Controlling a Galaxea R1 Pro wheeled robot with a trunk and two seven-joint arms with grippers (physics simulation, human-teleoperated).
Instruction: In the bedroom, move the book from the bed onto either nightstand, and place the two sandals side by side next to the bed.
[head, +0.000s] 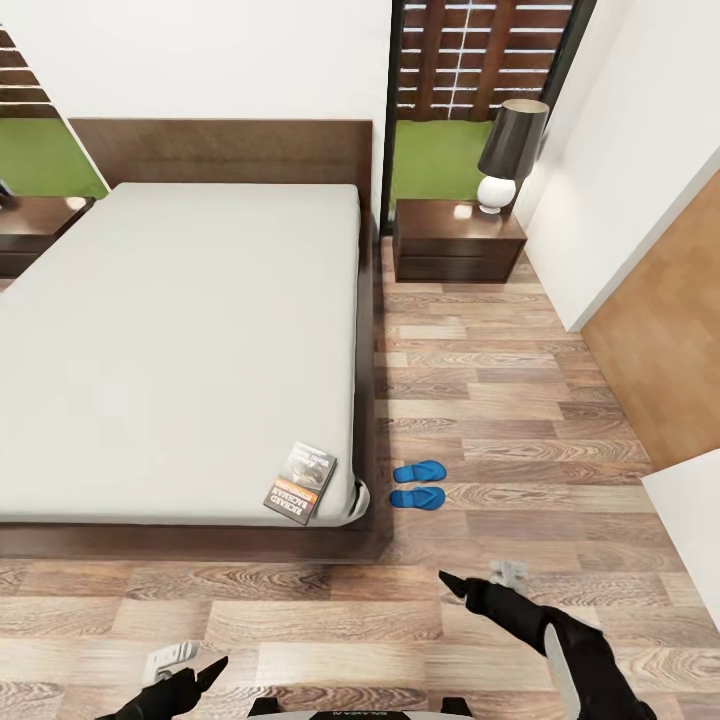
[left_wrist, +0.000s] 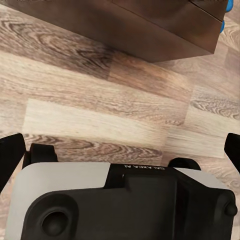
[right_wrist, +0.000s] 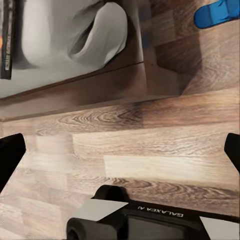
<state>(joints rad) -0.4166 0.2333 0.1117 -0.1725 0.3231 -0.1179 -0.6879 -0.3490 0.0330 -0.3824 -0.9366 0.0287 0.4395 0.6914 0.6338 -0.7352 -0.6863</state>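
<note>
Both black grippers, left (head: 205, 672) and right (head: 478, 578), hung spread and empty over the plank floor (head: 300, 620) at the near end of the dark-framed, pale-mattressed bed (head: 180, 330), whose near right corner held the dark orange-banded paperback (head: 300, 482), two blue sandals (head: 418, 485) lying together just right of it, and a dark brown nightstand (head: 458, 240) standing far right.

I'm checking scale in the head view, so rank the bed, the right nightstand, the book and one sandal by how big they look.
1. bed, by far the largest.
2. nightstand, though it stands farther away.
3. book, longer and wider than a sandal.
4. sandal, the smallest.
</note>
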